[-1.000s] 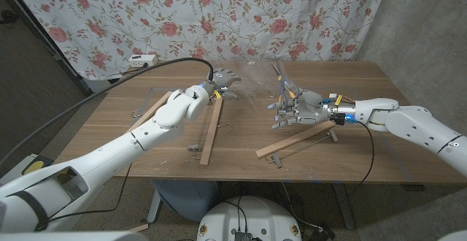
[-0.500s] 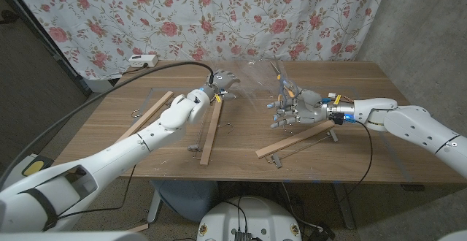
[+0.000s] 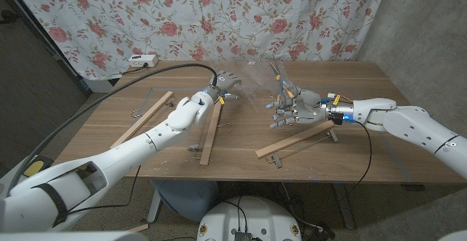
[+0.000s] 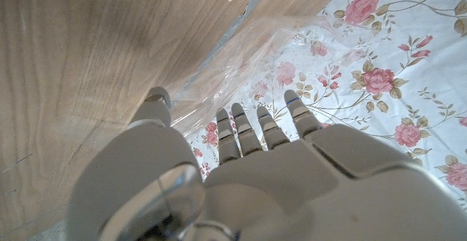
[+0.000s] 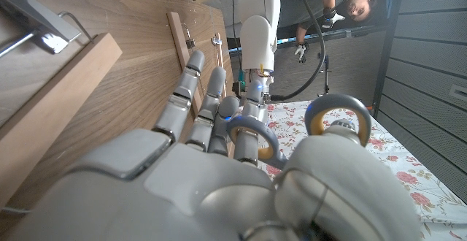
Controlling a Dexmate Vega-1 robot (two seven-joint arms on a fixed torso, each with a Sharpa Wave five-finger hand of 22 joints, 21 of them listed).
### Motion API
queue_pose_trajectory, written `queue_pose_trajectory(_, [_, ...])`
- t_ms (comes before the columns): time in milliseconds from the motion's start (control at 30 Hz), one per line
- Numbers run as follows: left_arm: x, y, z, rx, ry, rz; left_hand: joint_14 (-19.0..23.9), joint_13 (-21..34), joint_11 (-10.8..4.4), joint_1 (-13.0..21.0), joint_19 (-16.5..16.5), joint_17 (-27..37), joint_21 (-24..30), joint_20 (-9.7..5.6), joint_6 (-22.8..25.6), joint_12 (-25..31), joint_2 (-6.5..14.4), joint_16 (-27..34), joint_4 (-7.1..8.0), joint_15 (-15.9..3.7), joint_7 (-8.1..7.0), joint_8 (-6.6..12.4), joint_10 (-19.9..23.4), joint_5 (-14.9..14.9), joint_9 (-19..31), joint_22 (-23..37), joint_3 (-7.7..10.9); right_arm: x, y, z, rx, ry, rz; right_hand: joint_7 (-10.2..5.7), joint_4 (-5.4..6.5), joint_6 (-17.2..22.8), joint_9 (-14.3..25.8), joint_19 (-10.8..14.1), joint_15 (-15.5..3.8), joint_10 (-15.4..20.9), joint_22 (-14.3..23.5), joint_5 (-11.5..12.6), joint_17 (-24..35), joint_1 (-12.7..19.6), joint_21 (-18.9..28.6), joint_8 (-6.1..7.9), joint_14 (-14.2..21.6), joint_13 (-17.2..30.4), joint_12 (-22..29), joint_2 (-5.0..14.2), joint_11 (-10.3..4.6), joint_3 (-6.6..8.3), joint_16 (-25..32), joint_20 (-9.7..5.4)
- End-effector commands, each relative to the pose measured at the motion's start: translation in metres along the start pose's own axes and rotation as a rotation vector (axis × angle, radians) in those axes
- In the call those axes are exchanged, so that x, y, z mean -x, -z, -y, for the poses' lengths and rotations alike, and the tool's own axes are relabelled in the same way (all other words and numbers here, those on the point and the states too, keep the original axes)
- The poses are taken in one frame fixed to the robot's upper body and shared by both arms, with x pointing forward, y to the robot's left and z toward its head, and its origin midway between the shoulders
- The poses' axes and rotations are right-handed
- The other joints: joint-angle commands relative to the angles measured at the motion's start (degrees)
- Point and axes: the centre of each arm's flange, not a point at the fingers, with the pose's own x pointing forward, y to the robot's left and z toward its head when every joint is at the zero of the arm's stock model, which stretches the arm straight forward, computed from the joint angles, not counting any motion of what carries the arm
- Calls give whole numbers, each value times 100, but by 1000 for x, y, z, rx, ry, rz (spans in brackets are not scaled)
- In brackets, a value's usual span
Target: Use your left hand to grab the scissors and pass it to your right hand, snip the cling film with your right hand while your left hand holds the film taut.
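The handover looked done — the right hand [image 3: 294,108] held the scissors [image 5: 292,128]. The left hand [image 3: 225,82], fingers spread, reached the cling film [image 4: 241,73] — grip unclear, no snip yet.

The cling film [image 3: 255,84] stands mid-table between the left hand [image 3: 225,82] and the right hand [image 3: 295,108]. The scissors [image 3: 281,80] sit in the right hand, wooden slats [image 3: 212,128] lying on the table [image 3: 365,153] before both
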Motion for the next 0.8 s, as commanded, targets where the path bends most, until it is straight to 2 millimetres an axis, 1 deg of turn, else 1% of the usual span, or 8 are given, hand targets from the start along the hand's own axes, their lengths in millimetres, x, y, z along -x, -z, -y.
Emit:
queue_pose_trajectory(33, [-8, -10, 8, -11, -54, -38, 117, 25, -70, 120, 66, 31, 2, 40, 88, 92, 232, 26, 12, 8, 10, 34, 207, 48, 29, 14, 139, 0, 1, 0, -7, 2, 6, 391, 5, -353, 15, 28, -1, 63, 13, -15, 20, 39, -26, 44, 62, 21, 27, 11, 13, -29, 8, 14])
queue_pose_trajectory(67, [-8, -10, 8, -13, -61, -44, 207, 36, -73, 276, 132, 48, 23, 2, 168, 129, 497, 58, 20, -65, -20, 55, 295, 66, 38, 15, 336, 0, 1, 0, -7, 3, 6, 395, 5, -354, 15, 30, -1, 64, 13, -16, 19, 39, -28, 43, 66, 10, 19, 14, 2, -29, 9, 11])
queue_pose_trajectory(100, [-9, -11, 9, -12, -63, -48, 260, 46, -118, 328, 156, 67, 29, -3, 279, 170, 574, 81, 60, -87, -43, 92, 398, 66, 45, 16, 446, 1, 1, 0, -9, 3, 7, 392, 6, -352, 15, 29, -6, 67, 13, -17, 22, 40, -31, 44, 61, 14, 22, 18, 9, -29, 9, 7])
queue_pose_trajectory(133, [-9, -11, 9, -14, -71, -56, 273, 49, -115, 345, 179, 77, 37, -28, 325, 179, 596, 88, 83, -94, -33, 106, 422, 67, 47, 16, 494, 1, 1, 0, -8, 3, 7, 382, 6, -344, 16, 29, -3, 62, 13, -19, 25, 40, -33, 47, 59, 18, 22, 21, 5, -30, 9, 4])
queue_pose_trajectory(200, [-9, -11, 10, -16, -83, -65, 356, 68, -153, 435, 222, 108, 49, -49, 406, 225, 622, 126, 157, -157, -67, 122, 537, 70, 56, 18, 699, 1, 1, 0, -7, -2, 8, 387, 6, -329, 16, 30, 1, 63, 13, -21, 29, 41, -38, 52, 54, 22, 24, 24, 14, -32, 9, 5])
queue_pose_trajectory(467, [-14, -14, 12, -22, -87, -64, 449, 94, -169, 598, 303, 107, 75, -93, 484, 274, 592, 152, 132, -237, -106, 134, 657, 58, 66, 18, 888, 1, 1, 0, -8, -3, 12, 380, 8, -318, 19, 38, 2, 70, 13, -30, 19, 41, -54, 55, 74, 16, 16, 37, -1, -41, 7, 5])
queue_pose_trajectory(667, [-16, -16, 14, -25, -77, -63, 538, 136, -304, 715, 322, 127, 76, -111, 646, 370, 561, 210, 122, -280, -120, 180, 891, 33, 73, 20, 959, 3, 3, 0, -13, 1, 16, 373, 10, -307, 21, 25, -8, 69, 14, -35, 27, 42, -72, 59, 60, 20, 17, 47, 0, -46, 5, 37])
queue_pose_trajectory(800, [-17, -17, 14, -25, -75, -65, 812, 195, -366, 819, 374, 161, 92, -141, 902, 482, 535, 351, 124, -432, -139, 254, 1165, 17, 81, 24, 1003, 4, 3, 0, -16, 0, 19, 385, 10, -301, 23, 28, -3, 80, 16, -39, 28, 44, -82, 60, 68, 5, 6, 53, 0, -52, 6, 44])
